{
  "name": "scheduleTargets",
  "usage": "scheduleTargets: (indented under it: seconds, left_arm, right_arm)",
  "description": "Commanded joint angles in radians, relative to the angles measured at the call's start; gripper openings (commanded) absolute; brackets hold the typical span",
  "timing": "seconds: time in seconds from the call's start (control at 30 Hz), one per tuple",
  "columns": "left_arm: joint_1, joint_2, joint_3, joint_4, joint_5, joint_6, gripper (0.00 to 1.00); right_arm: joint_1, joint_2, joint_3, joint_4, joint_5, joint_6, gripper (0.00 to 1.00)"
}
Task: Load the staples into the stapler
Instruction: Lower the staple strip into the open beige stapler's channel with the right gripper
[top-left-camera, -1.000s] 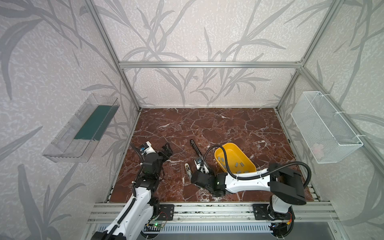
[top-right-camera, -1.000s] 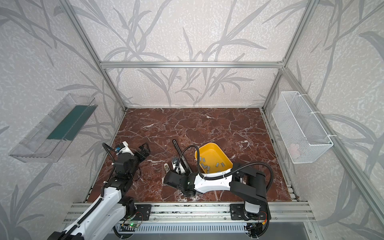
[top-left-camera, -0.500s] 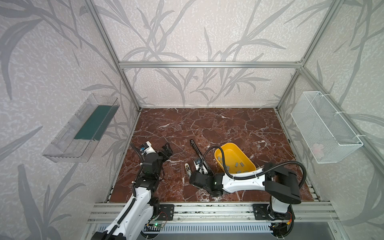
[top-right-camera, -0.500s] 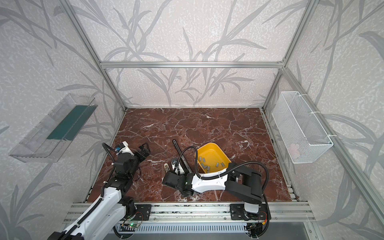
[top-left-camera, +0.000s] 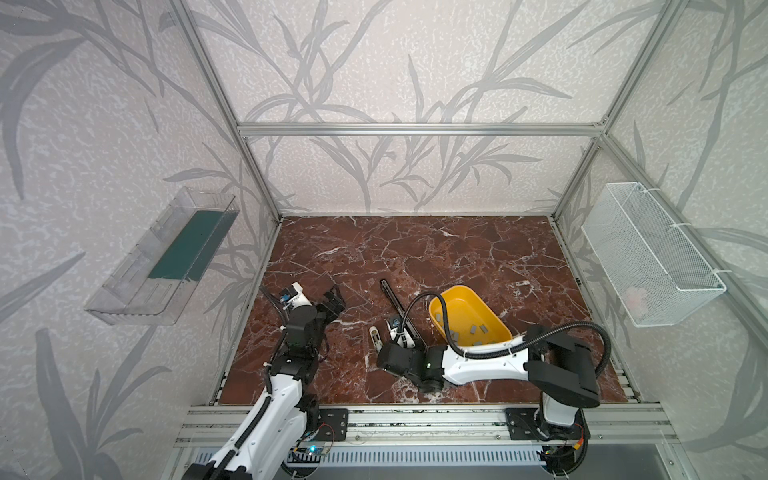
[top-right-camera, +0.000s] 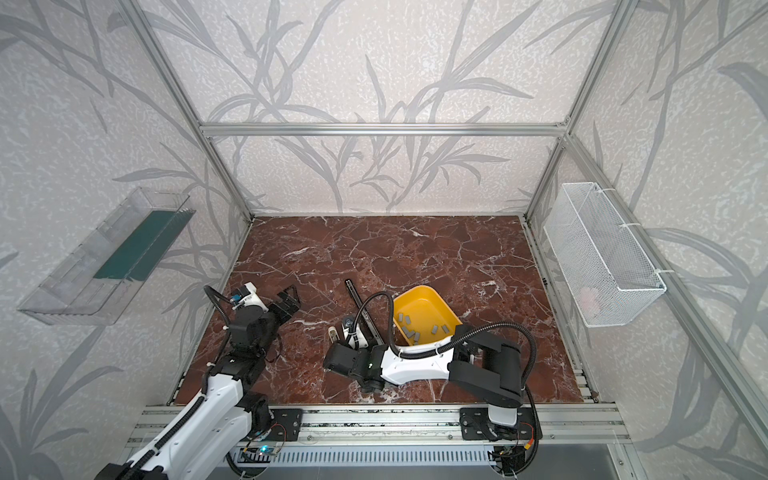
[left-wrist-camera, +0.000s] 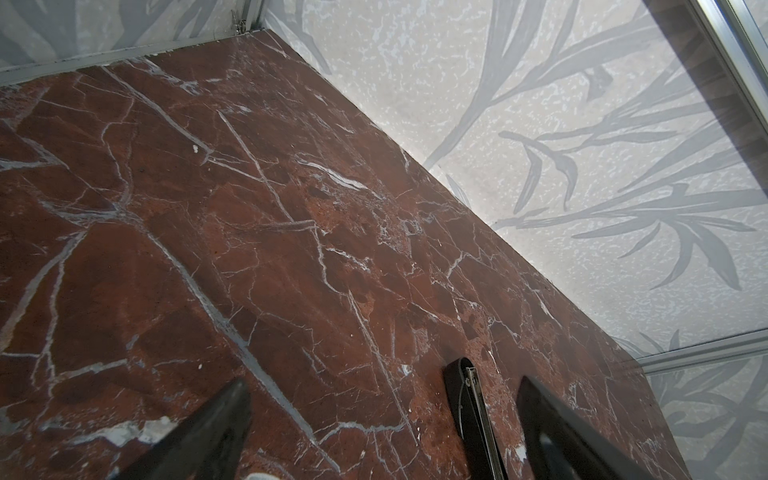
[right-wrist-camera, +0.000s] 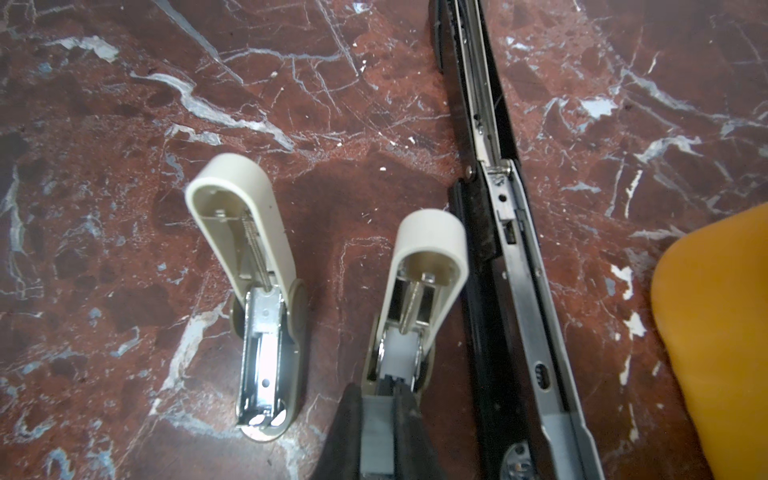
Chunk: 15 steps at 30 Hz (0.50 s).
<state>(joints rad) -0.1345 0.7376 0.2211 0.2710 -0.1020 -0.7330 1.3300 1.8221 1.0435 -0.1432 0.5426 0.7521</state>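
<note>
1. Stapler, long, slim and black with a silver rail, sits with everything else in a cell of pale leaf-patterned wall panels.
2. Red-brown veined marble floor, flat and hard, carries it all.
3. Left gripper hovers well apart from the work, jaws spread wide and empty.
4. Yellow plastic tub holds loose grey staple pieces.
5. Hinged open, the stapler lies between that tub and the right gripper. Its long axis runs from the front toward the back wall, roughly along that arm's reach.
6. Two small cream plastic staplers lie open. The right gripper is poised over the one just beside the black rail.
7. Small grey staple strip appears pinched in the right jaws. The right arm is clearly nearer, so a short sideways shift looks enough.
</note>
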Motion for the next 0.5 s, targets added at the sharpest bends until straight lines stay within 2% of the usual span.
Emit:
scheduleTargets:
  seconds: [0.0,0.47]
  left_arm:
    - [0.006,-0.006,0.030,0.022,0.001,0.001,0.99]
    - [0.006,-0.012,0.030,0.017,-0.001,0.001,0.99]
  right_arm:
    - [0.006,0.025,0.028,-0.036,0.027,0.007,0.07]
    - [0.007,0.026,0.034,-0.047,0.035,0.005,0.07]
